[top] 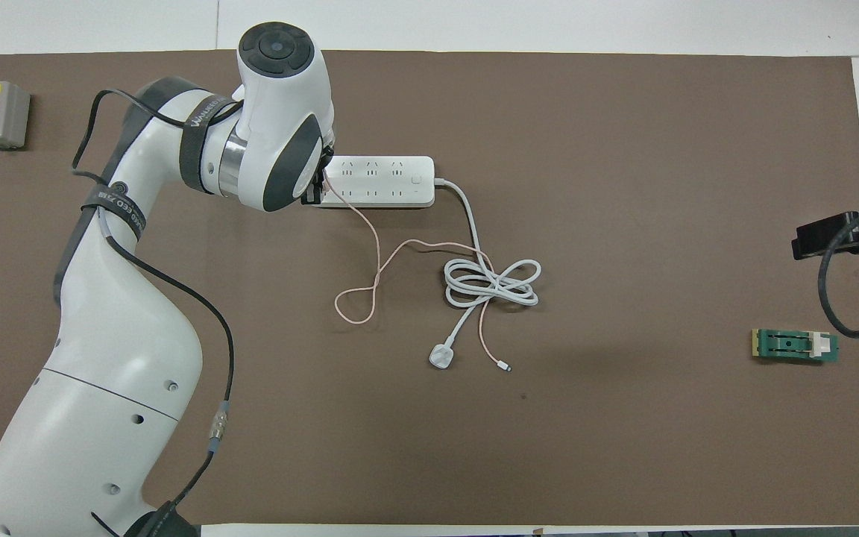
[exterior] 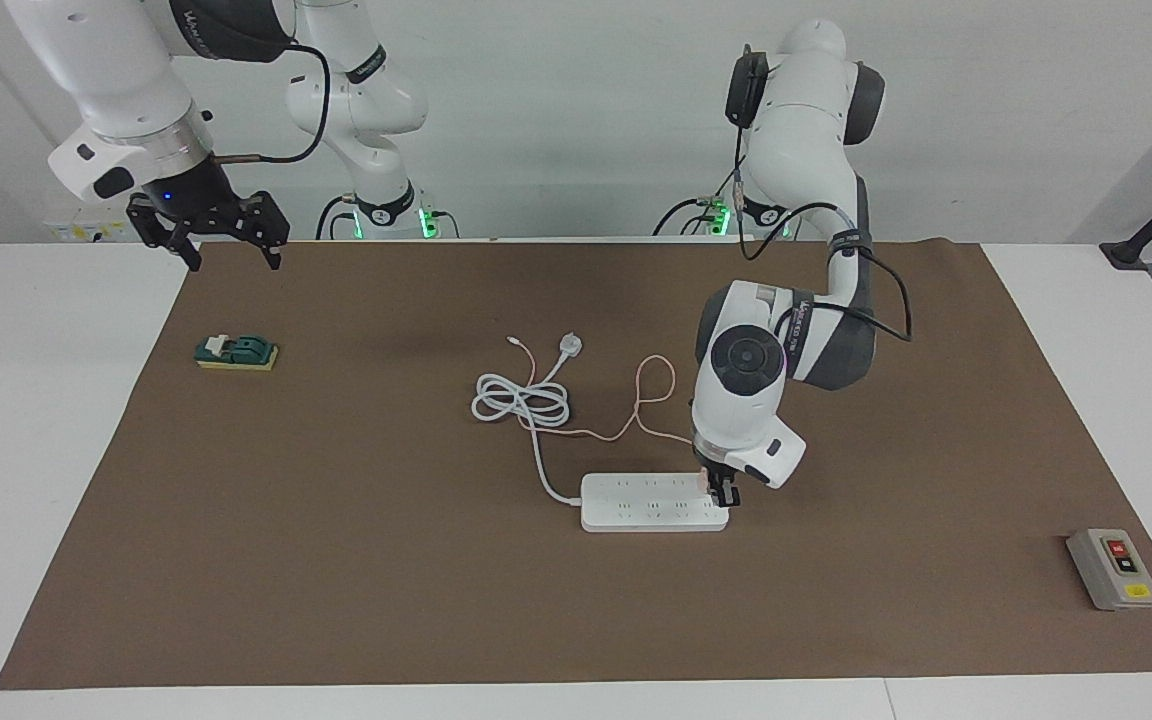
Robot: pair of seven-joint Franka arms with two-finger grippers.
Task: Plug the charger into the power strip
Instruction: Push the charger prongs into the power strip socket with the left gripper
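Note:
The white power strip (exterior: 651,502) lies flat on the brown mat and also shows in the overhead view (top: 381,180). My left gripper (exterior: 722,493) points down at the strip's end toward the left arm. It is shut on the pale-pink charger (exterior: 703,482), which sits against the strip's top at its last sockets. In the overhead view the left gripper (top: 318,185) and wrist hide the charger. The thin pink cable (exterior: 651,382) trails from it toward the robots (top: 377,272). My right gripper (exterior: 206,240) waits open, raised over the mat's edge at the right arm's end.
The strip's thick white cord lies coiled (exterior: 521,400) nearer the robots, ending in a round white plug (exterior: 570,346). A green and yellow block (exterior: 236,352) lies under the right gripper's side. A grey switch box (exterior: 1113,568) sits at the left arm's end.

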